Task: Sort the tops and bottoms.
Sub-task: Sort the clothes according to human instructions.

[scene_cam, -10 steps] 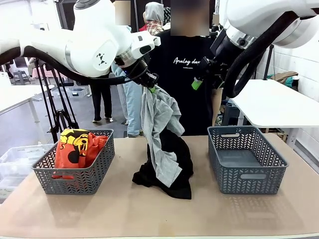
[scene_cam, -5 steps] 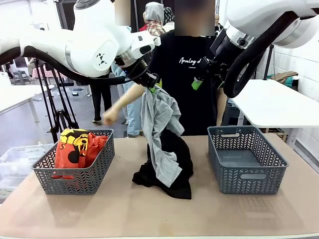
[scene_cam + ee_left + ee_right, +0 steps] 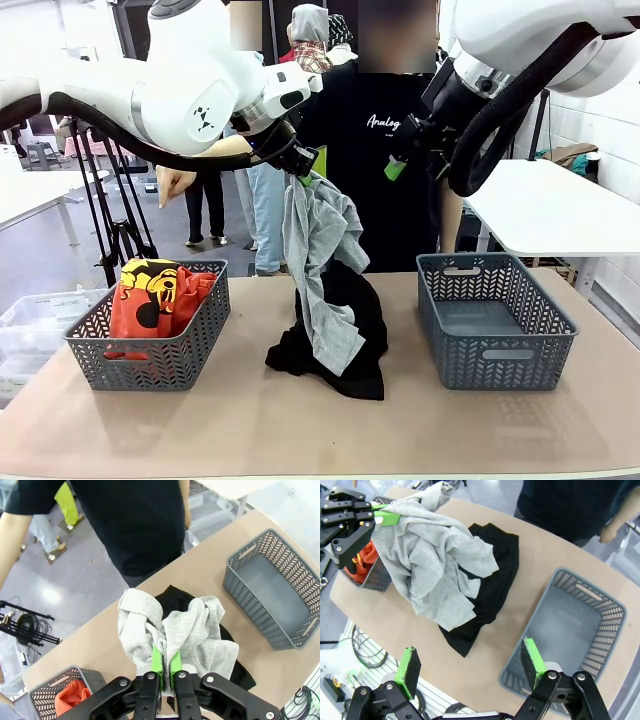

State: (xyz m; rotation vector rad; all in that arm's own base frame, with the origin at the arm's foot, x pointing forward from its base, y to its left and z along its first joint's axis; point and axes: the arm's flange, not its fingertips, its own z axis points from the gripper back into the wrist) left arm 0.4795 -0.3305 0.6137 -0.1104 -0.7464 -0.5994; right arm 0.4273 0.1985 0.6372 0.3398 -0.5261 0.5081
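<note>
Left claw (image 3: 305, 168) clamped on the limp grey sweatshirt (image 3: 318, 265), which hangs over the counter's (image 3: 300, 430) middle, its hem draped on the crumpled black bottoms (image 3: 352, 335). Right claw (image 3: 470, 654) spread wide, empty. One top sorted, it seems: the orange shirt (image 3: 150, 295) fills the left lattice basket (image 3: 150, 368). The right basket (image 3: 495, 372) holds nothing.

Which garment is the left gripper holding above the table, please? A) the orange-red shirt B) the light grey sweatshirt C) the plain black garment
B: the left gripper is shut on the light grey sweatshirt, which hangs from it over the black garment.
</note>
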